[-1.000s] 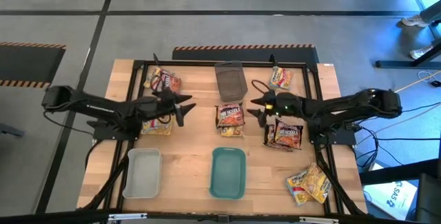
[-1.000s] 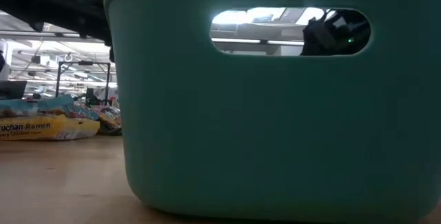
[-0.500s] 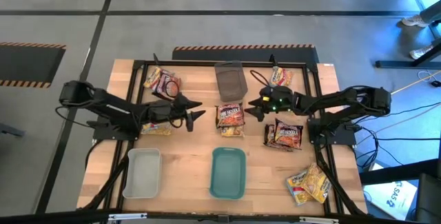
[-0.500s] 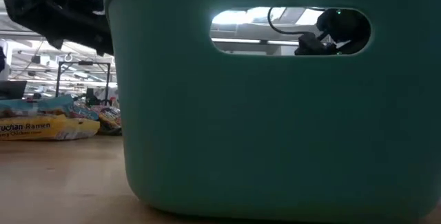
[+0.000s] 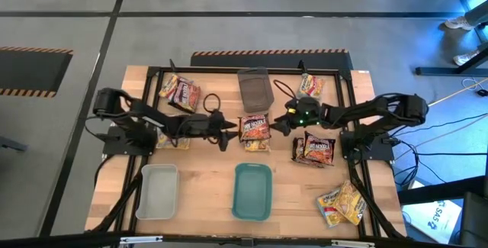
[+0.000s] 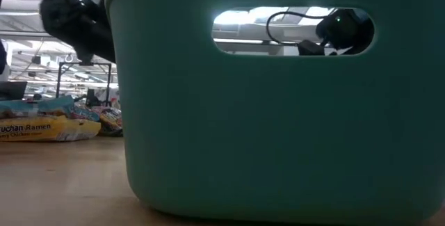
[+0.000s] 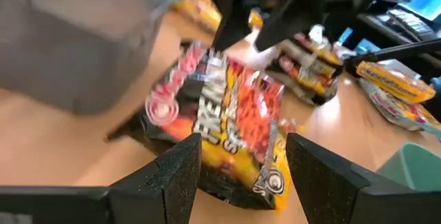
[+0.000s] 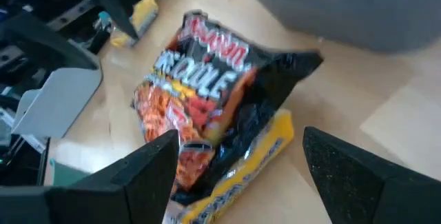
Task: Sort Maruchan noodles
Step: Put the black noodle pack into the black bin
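**High view: two arms closing in on centre noodle packet**

High view is showing both arms reaching toward the middle of the wooden worktop (image 5: pixel 206 168), where a dark maroon-black packet (image 5: pixel 255 131) is lying on top of a yellow packet (image 8: pixel 238 172), just in front of the grey tray (image 5: pixel 255 88). The left gripper (image 5: pixel 226 132) is hovering just beside the packet on one side, its fingers (image 7: pixel 180 172) standing apart and grasping nothing. The right gripper (image 5: pixel 276 124) is facing it from the other side, its fingers (image 8: pixel 148 172) likewise spread wide and empty. More Maruchan noodles are lying around the worktop: a cluster (image 5: pixel 180 91) at the far left, one yellow pack (image 5: pixel 310 85) at the far right, dark packs (image 5: pixel 316 149) under the right arm, and yellow packs (image 5: pixel 342 204) at the near right corner. The teal tray (image 5: pixel 252 191) and the translucent white tray (image 5: pixel 158 191) are sitting along the near edge.
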Tool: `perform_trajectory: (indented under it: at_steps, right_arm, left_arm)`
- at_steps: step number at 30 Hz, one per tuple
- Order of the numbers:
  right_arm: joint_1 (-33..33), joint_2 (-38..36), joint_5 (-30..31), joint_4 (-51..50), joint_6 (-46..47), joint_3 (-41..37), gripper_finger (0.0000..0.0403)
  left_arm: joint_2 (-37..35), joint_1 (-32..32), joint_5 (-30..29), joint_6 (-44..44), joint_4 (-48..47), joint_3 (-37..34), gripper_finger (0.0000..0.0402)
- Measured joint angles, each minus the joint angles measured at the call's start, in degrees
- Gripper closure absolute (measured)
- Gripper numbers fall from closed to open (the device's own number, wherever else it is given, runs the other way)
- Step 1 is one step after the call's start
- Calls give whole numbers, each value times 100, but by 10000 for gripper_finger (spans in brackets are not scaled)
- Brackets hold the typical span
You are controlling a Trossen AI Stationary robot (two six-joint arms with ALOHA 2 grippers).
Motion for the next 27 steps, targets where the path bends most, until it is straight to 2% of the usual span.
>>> perform_trajectory:
  at_steps: [3, 10, 19, 27]
  right_arm:
    - [0, 119, -104, 180, 57, 0, 111]
    - [0, 456, -186, 253, 58, 190, 111]
    - [237, 947, -595, 192, 36, 704, 111]
    - [257, 968, -617, 177, 43, 850, 111]
  left_arm:
    - [267, 104, 223, -455, -137, 147, 195]
    - [632, 240, 227, -936, -109, 250, 195]
    - [996, 241, 252, -912, 107, 338, 195]
    - [1297, 225, 522, -382, 66, 783, 195]
